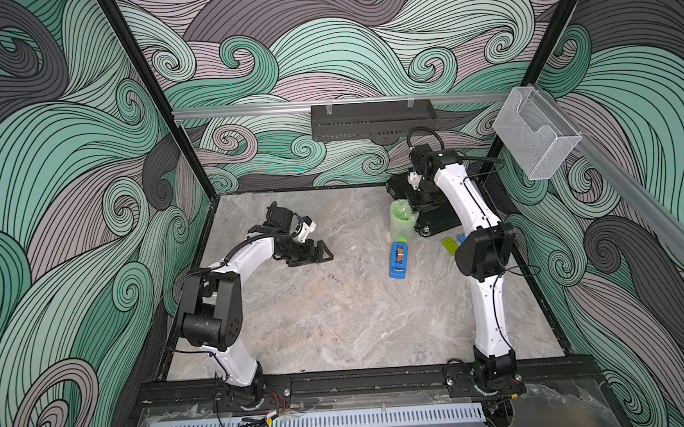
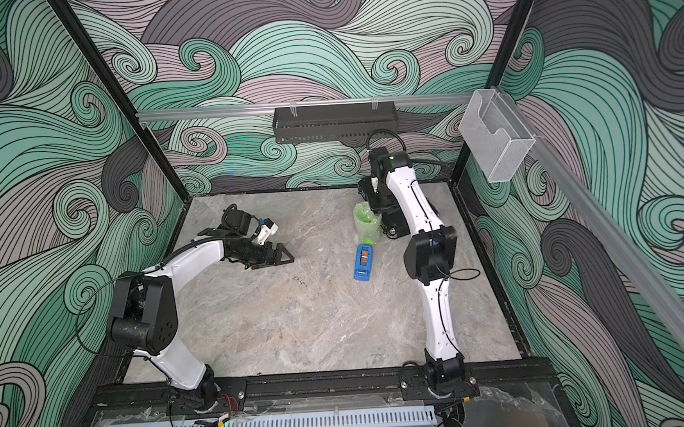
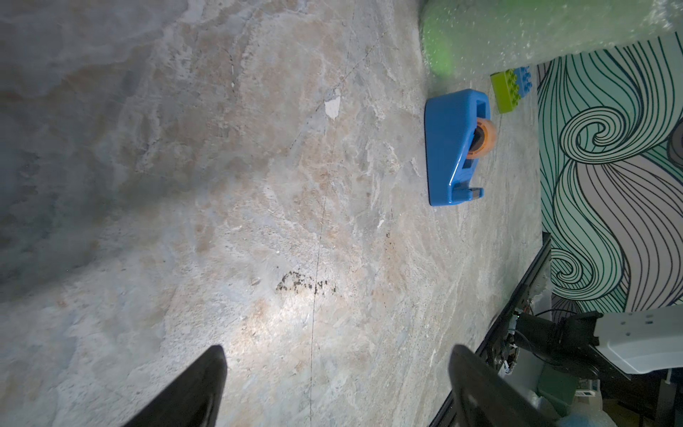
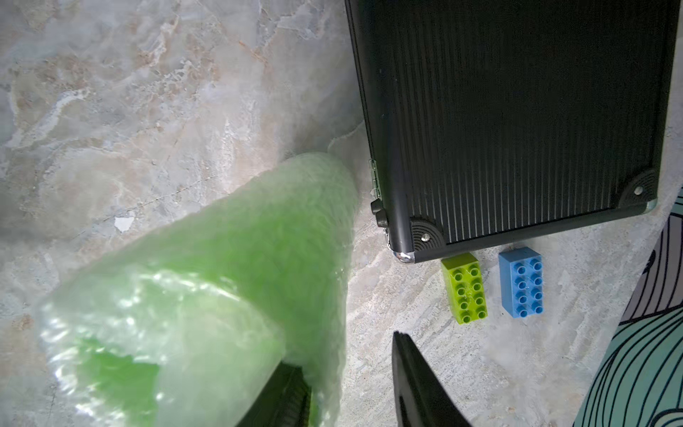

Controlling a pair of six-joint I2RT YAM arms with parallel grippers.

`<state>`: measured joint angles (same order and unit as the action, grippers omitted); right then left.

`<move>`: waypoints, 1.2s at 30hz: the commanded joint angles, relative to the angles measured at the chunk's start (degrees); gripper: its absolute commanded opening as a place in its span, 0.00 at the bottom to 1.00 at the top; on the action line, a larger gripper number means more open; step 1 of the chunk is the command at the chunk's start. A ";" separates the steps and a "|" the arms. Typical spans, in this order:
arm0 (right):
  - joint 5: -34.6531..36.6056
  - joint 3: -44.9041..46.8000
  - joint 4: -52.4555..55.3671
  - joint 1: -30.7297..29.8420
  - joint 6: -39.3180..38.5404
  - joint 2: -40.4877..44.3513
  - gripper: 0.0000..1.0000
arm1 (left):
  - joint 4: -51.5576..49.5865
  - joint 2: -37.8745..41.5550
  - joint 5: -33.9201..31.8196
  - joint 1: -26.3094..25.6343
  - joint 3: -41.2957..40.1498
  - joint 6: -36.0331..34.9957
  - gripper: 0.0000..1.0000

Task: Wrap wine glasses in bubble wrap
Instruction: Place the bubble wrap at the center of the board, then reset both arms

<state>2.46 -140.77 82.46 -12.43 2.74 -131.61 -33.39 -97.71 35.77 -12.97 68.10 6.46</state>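
The lime-green wine glass (image 1: pixel 403 219) stands upright a little right of the table's middle, toward the back, rolled inside a tube of bubble wrap (image 4: pixel 258 240) whose open top rim (image 4: pixel 166 295) rises above the cup. My right gripper (image 4: pixel 343 351) hangs over that rim; one finger (image 4: pixel 288 392) is inside the tube, the other (image 4: pixel 414 377) stands outside, apart from the wrap wall, so the jaws are open. In both top views the right gripper's tips are hidden behind the wrist. My left gripper (image 1: pixel 324 253) (image 3: pixel 337 349) hangs above the table at mid-left, wide open and empty.
A blue tape dispenser (image 1: pixel 398 260) (image 3: pixel 451 148) lies just in front of the wrapped glass. A black ribbed case (image 4: pixel 517 111) lies right beside it, toward the back right corner. A green brick (image 4: pixel 464 290) and a blue brick (image 4: pixel 521 283) lie by the case's corner.
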 commanded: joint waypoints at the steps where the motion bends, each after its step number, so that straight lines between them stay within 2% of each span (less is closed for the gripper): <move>1: -2.41 -0.91 0.21 0.81 0.15 3.39 0.41 | -1.07 1.62 -1.14 0.99 1.42 -1.19 0.93; 14: -11.53 -2.59 -0.98 5.38 2.87 5.64 0.46 | -2.13 2.52 -3.04 1.85 2.50 -2.19 0.94; 17: -12.97 -1.50 -1.12 6.65 3.21 8.28 0.46 | -1.95 3.89 -9.46 2.85 2.85 -2.24 0.97; 20: -13.89 -0.12 -1.40 8.37 3.32 12.18 0.47 | -1.57 6.08 -20.29 4.38 3.10 -4.37 0.99; 23: -12.78 4.08 -3.44 9.77 3.15 16.79 0.55 | 6.57 8.26 -25.26 8.00 -1.86 -6.44 0.99; 26: -11.16 17.98 -12.23 10.07 2.53 23.89 0.68 | 15.72 9.01 -28.98 10.95 -7.94 -8.84 0.99; 31: -8.41 50.74 -37.76 11.34 4.41 39.19 0.89 | 36.45 12.13 -33.12 12.18 -23.15 -13.22 0.99; 36: -5.35 75.45 -59.40 13.77 7.58 50.29 0.95 | 51.87 14.30 -35.67 12.91 -32.56 -12.77 0.99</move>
<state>-6.15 -72.51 40.75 -0.19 7.81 -86.02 3.38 -86.30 3.49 -0.73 36.58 -5.43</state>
